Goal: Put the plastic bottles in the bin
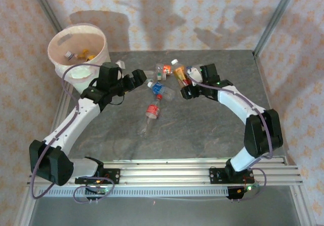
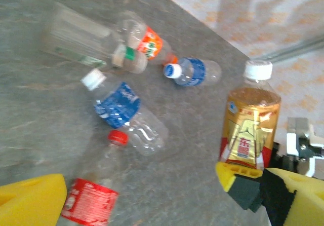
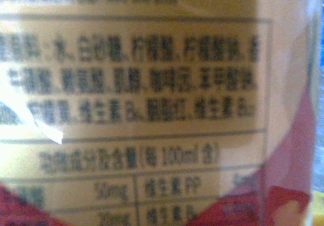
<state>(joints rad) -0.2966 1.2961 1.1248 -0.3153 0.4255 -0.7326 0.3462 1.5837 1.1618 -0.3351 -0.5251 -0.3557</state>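
The gold-labelled bottle (image 1: pixel 178 75) with the white cap is held tilted in the air toward the back of the table (image 1: pixel 202 129). My right gripper (image 1: pixel 183 87) is clamping its lower body, and its printed label is crowding my right wrist camera. Just left of it, the other plastic bottles (image 2: pixel 121 107) are lying loose on the grey surface, with blue, orange and red labels among them. My left gripper (image 1: pixel 140 77) is hovering beside them, spread wide and holding nothing. The bin (image 1: pixel 101 51) is sitting at the far left corner, with a few bottles lying inside.
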